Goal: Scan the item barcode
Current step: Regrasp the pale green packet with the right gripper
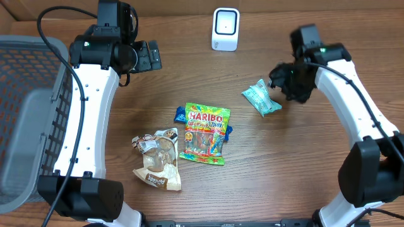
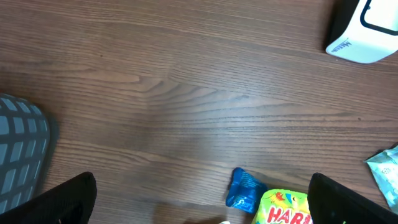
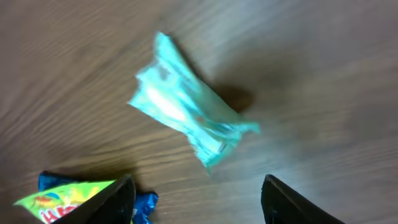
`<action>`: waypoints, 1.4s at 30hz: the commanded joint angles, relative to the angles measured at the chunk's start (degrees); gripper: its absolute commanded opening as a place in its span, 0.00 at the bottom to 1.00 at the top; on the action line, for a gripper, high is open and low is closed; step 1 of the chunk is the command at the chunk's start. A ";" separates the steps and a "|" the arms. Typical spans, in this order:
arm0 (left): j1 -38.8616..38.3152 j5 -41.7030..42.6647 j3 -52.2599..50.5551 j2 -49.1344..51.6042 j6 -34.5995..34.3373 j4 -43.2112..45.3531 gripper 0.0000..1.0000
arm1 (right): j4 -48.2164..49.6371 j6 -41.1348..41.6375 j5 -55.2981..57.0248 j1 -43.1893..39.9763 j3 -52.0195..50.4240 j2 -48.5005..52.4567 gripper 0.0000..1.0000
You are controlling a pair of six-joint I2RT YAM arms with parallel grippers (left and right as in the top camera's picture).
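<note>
four packets (image 1: 261, 98) (image 1: 205, 133) (image 1: 180, 114) (image 1: 158, 157), one scanner (image 1: 225, 29), one basket (image 1: 38, 45)

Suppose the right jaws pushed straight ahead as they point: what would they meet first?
Probably the teal packet, lying on the table just ahead of the open jaws; depth is unclear.

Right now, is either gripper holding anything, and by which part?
Nothing is held. The right gripper has its jaws apart, with the teal packet beyond its fingertips and untouched. The left gripper is open with nothing between its fingers.
</note>
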 commanded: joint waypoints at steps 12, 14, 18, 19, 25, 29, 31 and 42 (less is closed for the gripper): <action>-0.11 -0.70 1.60 0.28 0.22 0.07 1.00 | 28.72 15.85 -6.49 0.31 -23.15 0.39 0.59; -0.11 -0.70 1.60 0.28 0.24 0.07 1.00 | 30.88 16.46 -5.57 0.31 -24.52 0.39 0.57; -0.11 -0.70 1.60 0.28 0.22 0.07 1.00 | 32.89 16.85 -2.93 0.31 -26.01 0.48 0.51; -0.11 -0.70 1.60 0.28 0.24 0.07 1.00 | 33.14 16.63 -2.38 0.31 -26.08 0.48 0.47; -0.11 -0.70 1.60 0.28 0.24 0.07 1.00 | 37.24 3.96 -4.61 0.28 -25.92 0.48 0.22; -0.11 -0.70 1.60 0.28 0.24 0.07 0.99 | 37.64 -17.86 -10.80 0.28 -24.06 0.48 0.20; -0.11 -0.70 1.60 0.28 0.24 0.07 1.00 | 34.99 -27.82 -9.35 0.28 -23.26 0.48 0.20; -0.11 -0.70 1.60 0.28 0.24 0.07 1.00 | 32.81 -32.33 -10.05 -3.06 -21.59 0.48 0.52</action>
